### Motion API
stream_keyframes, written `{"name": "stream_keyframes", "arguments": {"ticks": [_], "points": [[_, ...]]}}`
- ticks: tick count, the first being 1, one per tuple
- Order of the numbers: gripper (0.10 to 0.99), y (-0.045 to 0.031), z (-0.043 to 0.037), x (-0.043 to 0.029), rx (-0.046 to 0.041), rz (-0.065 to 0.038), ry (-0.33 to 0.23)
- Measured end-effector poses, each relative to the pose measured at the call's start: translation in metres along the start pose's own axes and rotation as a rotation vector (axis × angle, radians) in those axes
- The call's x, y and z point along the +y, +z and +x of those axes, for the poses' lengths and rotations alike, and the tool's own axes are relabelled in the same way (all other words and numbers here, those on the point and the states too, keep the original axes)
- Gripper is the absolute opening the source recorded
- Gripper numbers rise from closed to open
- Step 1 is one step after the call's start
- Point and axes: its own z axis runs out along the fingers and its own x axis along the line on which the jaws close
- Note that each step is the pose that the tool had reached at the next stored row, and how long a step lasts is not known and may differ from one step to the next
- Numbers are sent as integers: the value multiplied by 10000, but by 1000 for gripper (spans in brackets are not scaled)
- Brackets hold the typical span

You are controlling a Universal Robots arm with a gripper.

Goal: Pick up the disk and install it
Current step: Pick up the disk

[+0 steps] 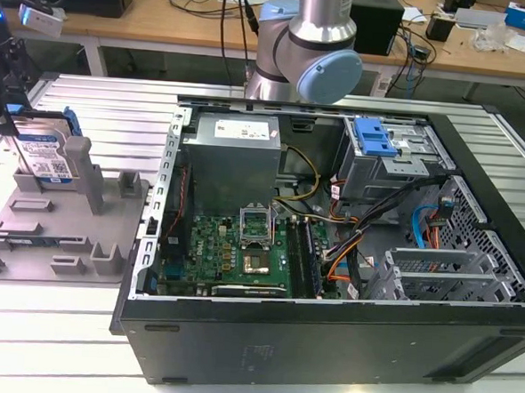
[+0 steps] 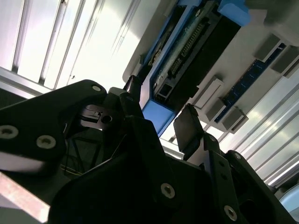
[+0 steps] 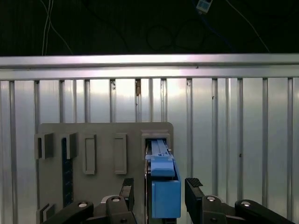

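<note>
Step in hand: the pick-up. As I judge it, the grasp is lined up but not yet made.
Disk (image 1: 44,152): stands on edge in a slot of the grey holder (image 1: 64,229), with its upper end above the holder's posts.
Blue carrier (image 3: 164,193): frames the disk. In the first wrist view its end points toward the tool.
Tool (image 3: 160,183): just over the holder, spread wide. Its fingers (image 3: 194,184) sit one on each side of the carrier with a gap on both sides, so nothing is pinched.
Computer case (image 1: 325,343): lies open beside the holder, on the exterior view's right.
Table (image 1: 58,327): ribbed metal, carrying the holder and, past it, the case.
Doing it well: I would keep the carrier centred between the fingers so both pads meet the blue plastic together. The pads should land on the frame's flat sides, not on the connector edge seen in the second wrist view. The tool should stay in line with the holder's slot so the disk does not bind on the posts.
Label (image 1: 49,161): white and blue, on the disk's face turned toward the exterior camera. Its print is too small to make out.
Other writing: a white sticker (image 1: 240,127) on the metal box inside the case, on the holder's side. It is not legible either.
</note>
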Motion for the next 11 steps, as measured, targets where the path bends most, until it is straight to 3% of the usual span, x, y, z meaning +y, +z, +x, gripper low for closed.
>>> {"name": "stream_keyframes", "arguments": {"ticks": [11], "points": [[557, 61, -1, 0, 0, 1, 0]]}}
